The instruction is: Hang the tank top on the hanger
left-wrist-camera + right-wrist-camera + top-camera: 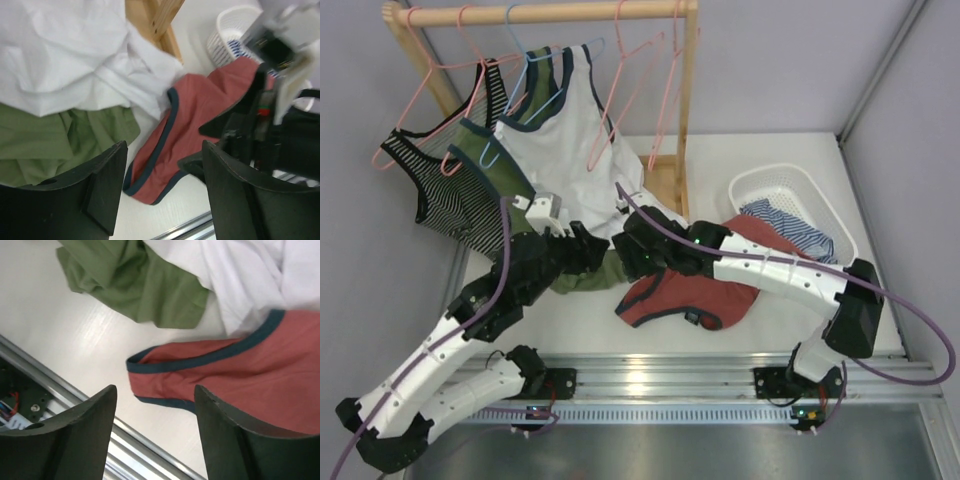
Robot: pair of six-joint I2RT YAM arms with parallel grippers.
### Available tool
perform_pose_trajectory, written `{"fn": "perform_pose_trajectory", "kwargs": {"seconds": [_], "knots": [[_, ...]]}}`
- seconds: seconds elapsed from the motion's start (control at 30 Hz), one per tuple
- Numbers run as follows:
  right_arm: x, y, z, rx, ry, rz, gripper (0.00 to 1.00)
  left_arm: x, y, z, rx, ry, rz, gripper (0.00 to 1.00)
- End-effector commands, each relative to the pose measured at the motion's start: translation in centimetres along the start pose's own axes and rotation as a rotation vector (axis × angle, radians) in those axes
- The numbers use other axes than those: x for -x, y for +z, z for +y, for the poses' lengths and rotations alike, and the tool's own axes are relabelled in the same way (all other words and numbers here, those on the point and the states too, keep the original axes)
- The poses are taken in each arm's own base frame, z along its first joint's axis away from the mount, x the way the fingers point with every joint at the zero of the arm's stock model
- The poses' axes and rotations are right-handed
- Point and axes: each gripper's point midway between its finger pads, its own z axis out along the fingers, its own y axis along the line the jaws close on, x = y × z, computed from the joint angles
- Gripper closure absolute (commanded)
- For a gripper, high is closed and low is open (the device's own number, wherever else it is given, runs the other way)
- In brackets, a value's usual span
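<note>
Top external view: rust-red tank top (685, 297) lies crumpled on the white tabletop (585, 312), near the front edge, partly under the right arm; soft knit, dark navy binding along the openings. Left gripper (592, 247) is released, black fingers spread with nothing between them, hovering over olive fabric. Right gripper (642, 252) is also spread apart above the red cloth, clamping nothing. Right wrist view shows a navy-edged strap loop of the tank top (240, 372) lying flat on the glossy surface below the fingers. A pink wire hanger (623, 85), thin and triangular, hangs bare on the round rail of a pale wooden rack (686, 100) at the back, well apart from the shirt. Same rail carries a white tank top (565, 140), an olive tank top (485, 160) and a black-and-white striped top (435, 185). White perforated plastic basket (782, 178) at right holds blue striped cloth (790, 225). Ribbed aluminium rail (650, 375) fronts the tabletop; plain grey walls surround it.
</note>
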Motion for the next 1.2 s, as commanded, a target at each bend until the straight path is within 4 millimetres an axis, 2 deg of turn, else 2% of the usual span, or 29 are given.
{"fn": "perform_pose_trajectory", "kwargs": {"seconds": [0.0,0.1,0.13,0.17,0.2,0.27,0.3,0.33,0.37,0.4,0.43,0.5,0.53,0.63,0.83,0.93,1.07,1.17], "knots": [[3.2,-2.3,-1.6,-0.053,0.057,-0.126,0.36,-4.4,1.3,2.6,0.117,-0.025,0.122,0.34],[1.7,-3.5,-3.6,-0.127,0.126,-0.133,0.33,-8.4,2.2,3.5,0.139,-0.065,0.222,0.35],[0.6,-4.5,-4.9,-0.165,0.185,-0.145,0.33,-9.5,2.5,3.7,0.153,-0.088,0.250,0.35],[-0.5,-4.9,-5.7,-0.185,0.211,-0.134,0.39,-11.3,2.7,4.0,0.148,-0.095,0.293,0.36],[-2.7,-5.4,-6.8,-0.205,0.274,-0.123,0.44,-12.3,2.9,4.2,0.150,-0.103,0.319,0.36],[-5.4,-5.6,-7.7,-0.216,0.327,-0.094,0.50,-15.0,3.2,4.3,0.128,-0.121,0.390,0.36],[-6.4,-6.4,-8.0,-0.203,0.387,-0.099,0.50,-15.8,3.2,4.1,0.112,-0.124,0.419,0.36],[-9.1,-5.9,-9.1,-0.239,0.395,-0.059,0.51,-16.9,3.4,4.1,0.113,-0.124,0.453,0.36],[-10.1,-6.1,-9.5,-0.248,0.415,-0.051,0.55,-17.9,3.5,4.3,0.113,-0.121,0.482,0.36],[-10.9,-6.8,-10.0,-0.246,0.436,-0.056,0.57,-18.5,3.6,3.7,0.082,-0.124,0.507,0.35],[-12.7,-6.6,-10.8,-0.270,0.467,-0.031,0.57,-19.5,3.8,3.5,0.068,-0.107,0.538,0.34],[-13.8,-7.2,-11.1,-0.258,0.493,-0.025,0.58,-20.4,4.0,2.6,0.029,-0.091,0.559,0.33],[-15.3,-6.8,-11.3,-0.266,0.508,0.007,0.59,-21.2,4.2,2.7,0.035,-0.073,0.583,0.32],[-17.9,-6.3,-11.4,-0.276,0.533,0.070,0.65,-22.6,4.7,2.4,0.026,-0.034,0.619,0.32],[-21.2,-4.7,-10.4,-0.272,0.564,0.130,0.64,-24.8,6.1,2.8,0.057,0.019,0.657,0.32],[-21.9,-4.1,-10.2,-0.273,0.580,0.135,0.59,-25.3,6.6,3.4,0.092,0.044,0.658,0.33],[-22.0,-3.3,-10.4,-0.287,0.595,0.117,0.48,-25.5,6.9,3.7,0.103,0.056,0.655,0.34],[-21.6,-2.8,-10.6,-0.303,0.597,0.088,0.46,-25.8,7.0,3.8,0.111,0.062,0.660,0.46]]}}
